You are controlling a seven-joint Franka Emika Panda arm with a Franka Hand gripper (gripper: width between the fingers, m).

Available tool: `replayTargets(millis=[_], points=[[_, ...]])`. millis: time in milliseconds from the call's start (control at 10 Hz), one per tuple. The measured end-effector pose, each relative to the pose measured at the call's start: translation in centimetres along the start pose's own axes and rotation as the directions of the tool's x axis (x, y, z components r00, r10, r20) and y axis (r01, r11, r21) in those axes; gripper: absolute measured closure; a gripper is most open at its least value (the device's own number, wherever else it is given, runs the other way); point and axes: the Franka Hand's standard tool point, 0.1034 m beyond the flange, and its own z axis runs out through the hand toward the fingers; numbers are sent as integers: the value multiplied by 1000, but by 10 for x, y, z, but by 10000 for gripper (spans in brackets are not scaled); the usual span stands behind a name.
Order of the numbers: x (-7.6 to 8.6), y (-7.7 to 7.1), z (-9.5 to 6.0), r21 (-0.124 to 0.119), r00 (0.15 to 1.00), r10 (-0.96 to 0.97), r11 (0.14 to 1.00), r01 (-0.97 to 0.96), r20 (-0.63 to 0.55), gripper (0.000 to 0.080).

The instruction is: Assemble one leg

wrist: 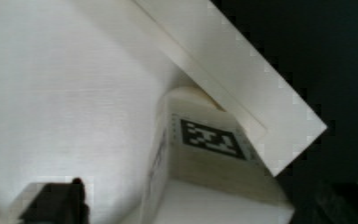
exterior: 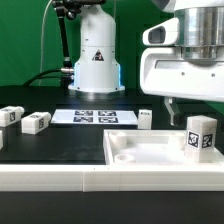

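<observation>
A leg (exterior: 200, 137), a chunky white block with a marker tag, stands upright on the large white panel (exterior: 140, 152) near its corner on the exterior view's right. My gripper (exterior: 186, 106) hangs just above and behind it, open and empty. In the wrist view the same leg (wrist: 211, 140) shows with its tag between my two dark fingers (wrist: 51, 203), and the gripper (wrist: 194, 205) touches nothing. Four more legs are on the table: three on the exterior view's left (exterior: 10, 115) (exterior: 36, 123) and one beside the marker board (exterior: 146, 118).
The marker board (exterior: 93, 117) lies flat in the middle of the table. The robot's white base (exterior: 95, 60) stands behind it. The panel has rimmed recesses, and a low white edge (exterior: 60, 180) runs along the front.
</observation>
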Motion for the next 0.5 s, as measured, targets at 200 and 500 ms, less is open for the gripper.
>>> replayTargets(millis=[200,500], points=[[0,-1,0,-1,976,-219,976,219,-1,151],[-3,-1,2,-8,892,-452,892,452,-1,150]])
